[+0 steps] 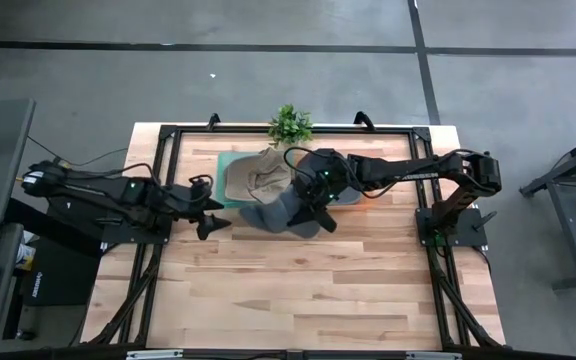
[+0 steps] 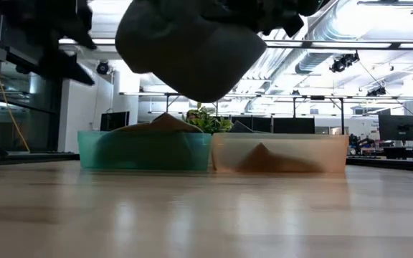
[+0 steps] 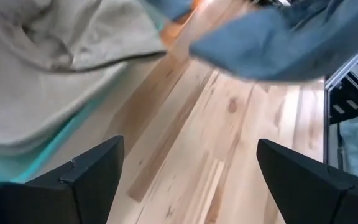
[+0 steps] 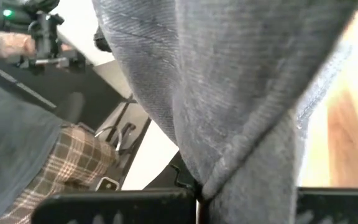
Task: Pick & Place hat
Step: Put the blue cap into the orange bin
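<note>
A grey hat [image 1: 280, 213] hangs in the air from my right gripper [image 1: 313, 207], which is shut on it. In the low view the grey hat [image 2: 192, 46] is well above the tabletop, in front of the bins. A beige hat [image 1: 261, 175] lies in the teal bin [image 1: 224, 172]. It also shows in the left wrist view as the beige hat [image 3: 61, 56], draped over the teal bin's rim [image 3: 55, 149]. My left gripper [image 1: 211, 221] is open and hovers left of the grey hat, touching nothing. Its fingers frame bare wood in the left wrist view [image 3: 191, 180]. My right gripper [image 4: 247, 205] pinches a gathered fold of the grey hat's cloth [image 4: 241, 180] between its two fingers. Which part of the hat that fold belongs to is hidden by the cloth itself. The hat is lifted clear and bulges beyond the fingers [image 2: 192, 46].
An orange bin [image 2: 278, 154] stands beside the teal bin [image 2: 145, 150] at the far side, with a small green plant [image 1: 290, 125] behind them. Bare wood [image 1: 298, 290] fills the near half. A person in plaid [image 4: 73, 162] shows beyond the table.
</note>
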`<action>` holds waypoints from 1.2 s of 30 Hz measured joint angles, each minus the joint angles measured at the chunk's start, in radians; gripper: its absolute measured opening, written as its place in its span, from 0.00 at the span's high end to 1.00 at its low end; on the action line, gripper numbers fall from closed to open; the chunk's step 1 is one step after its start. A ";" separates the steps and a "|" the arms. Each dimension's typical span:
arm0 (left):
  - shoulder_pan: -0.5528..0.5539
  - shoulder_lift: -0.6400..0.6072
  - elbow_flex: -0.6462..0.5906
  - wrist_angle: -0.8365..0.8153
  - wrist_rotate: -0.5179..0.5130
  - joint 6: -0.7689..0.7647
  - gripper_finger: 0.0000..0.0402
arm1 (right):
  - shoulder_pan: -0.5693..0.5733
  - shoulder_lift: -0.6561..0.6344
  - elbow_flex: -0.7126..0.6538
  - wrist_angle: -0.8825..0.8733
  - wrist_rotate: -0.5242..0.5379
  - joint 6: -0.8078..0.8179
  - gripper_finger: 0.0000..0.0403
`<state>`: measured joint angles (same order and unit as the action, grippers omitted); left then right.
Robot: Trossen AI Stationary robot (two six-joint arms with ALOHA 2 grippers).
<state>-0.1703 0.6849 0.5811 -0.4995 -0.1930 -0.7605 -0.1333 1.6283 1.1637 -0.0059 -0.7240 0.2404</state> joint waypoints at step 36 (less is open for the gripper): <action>0.001 -0.166 -0.555 0.663 -0.049 0.045 0.29 | 0.012 -0.100 0.000 -0.098 0.274 0.150 0.99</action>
<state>-0.1696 0.5187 0.0257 0.1635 -0.2421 -0.7153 -0.1215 1.5280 1.1637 -0.1040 -0.4502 0.3901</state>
